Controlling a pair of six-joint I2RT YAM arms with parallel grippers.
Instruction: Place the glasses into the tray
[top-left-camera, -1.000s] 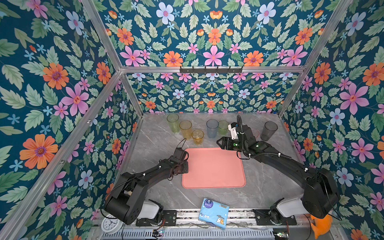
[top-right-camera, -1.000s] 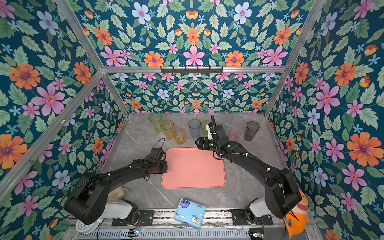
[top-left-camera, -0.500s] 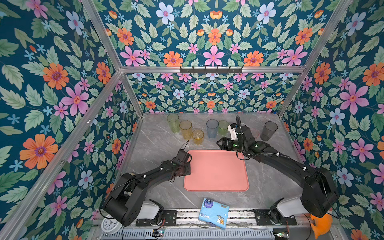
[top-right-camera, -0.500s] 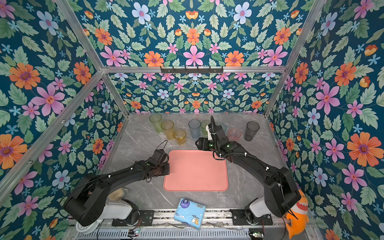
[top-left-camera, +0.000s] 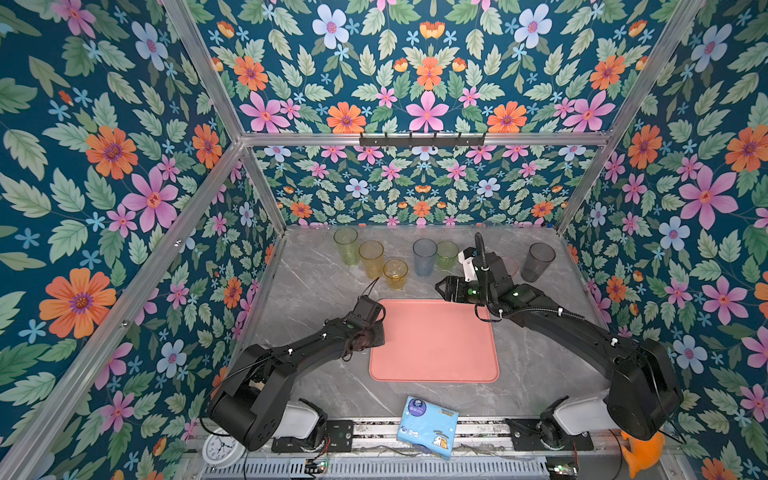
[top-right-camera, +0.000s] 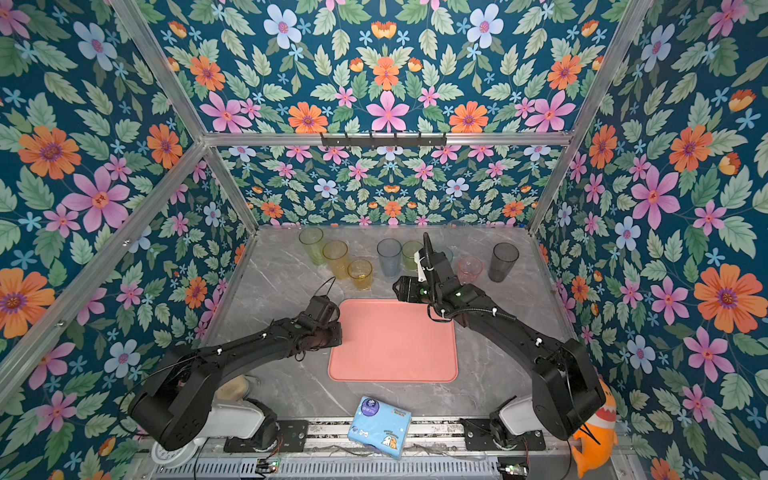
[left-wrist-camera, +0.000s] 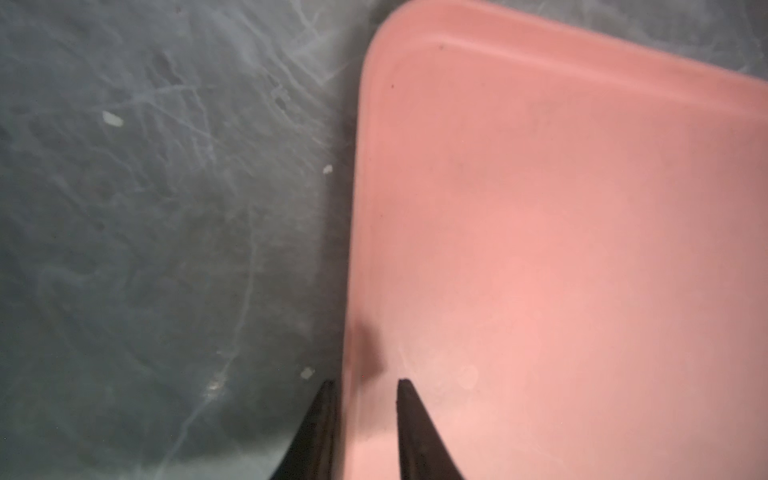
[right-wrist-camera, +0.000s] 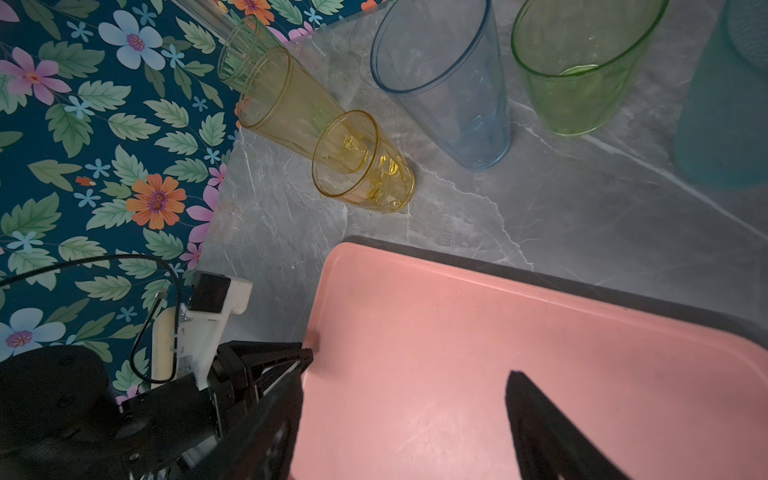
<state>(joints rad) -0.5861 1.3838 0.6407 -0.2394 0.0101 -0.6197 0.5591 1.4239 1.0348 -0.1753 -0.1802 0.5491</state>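
**A:** so what's up front?

**B:** blue tissue packet (top-left-camera: 428, 424) at the near edge. Behind it, the pink tray (top-left-camera: 432, 340) lies flat mid-tabletop (top-left-camera: 316, 291).

**A:** tools?

**B:** left tool (left-wrist-camera: 365, 381) straddles the tray's left rim, slightly parted, not pinching. Right tool (top-left-camera: 439, 287) hovers over the tray's far right corner, spread wide, released.

**A:** and the glasses?

**B:** glasses (top-left-camera: 424, 257) stand upright in a row on the tabletop, beyond the tray, near the back wall.
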